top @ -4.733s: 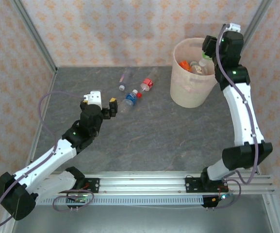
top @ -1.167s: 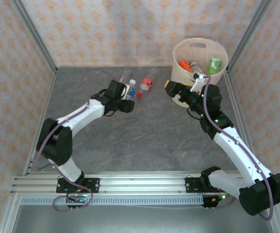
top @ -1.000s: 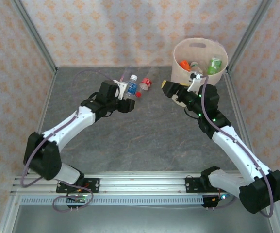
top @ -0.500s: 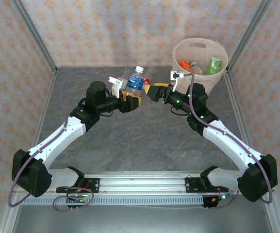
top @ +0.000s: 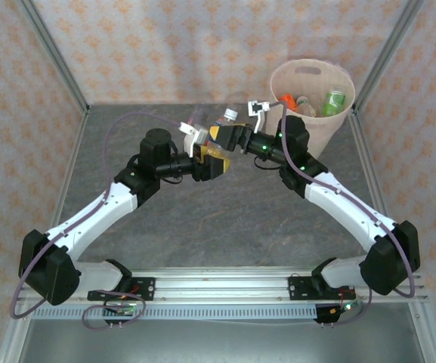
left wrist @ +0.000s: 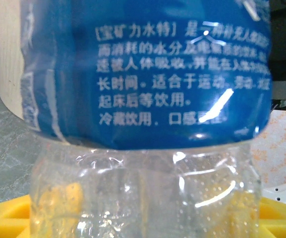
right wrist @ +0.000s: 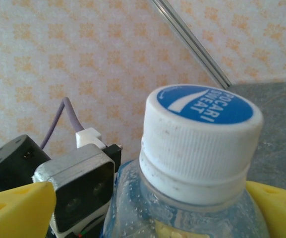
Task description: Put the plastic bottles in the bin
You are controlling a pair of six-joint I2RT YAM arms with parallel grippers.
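Your left jaws clamped on the clear base of the blue-labelled bottle [left wrist: 143, 74], aloft over the surface [top: 202, 219], your right jaws spread astride its neck

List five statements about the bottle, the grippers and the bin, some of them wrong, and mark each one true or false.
1. The left gripper holds a blue-labelled bottle. True.
2. That bottle's cap is red. False: it is white with a blue top.
3. The bin already has bottles in it. True.
4. The bin lies tipped on its side. False: it stands upright.
5. The right gripper straddles the held bottle's neck. True.
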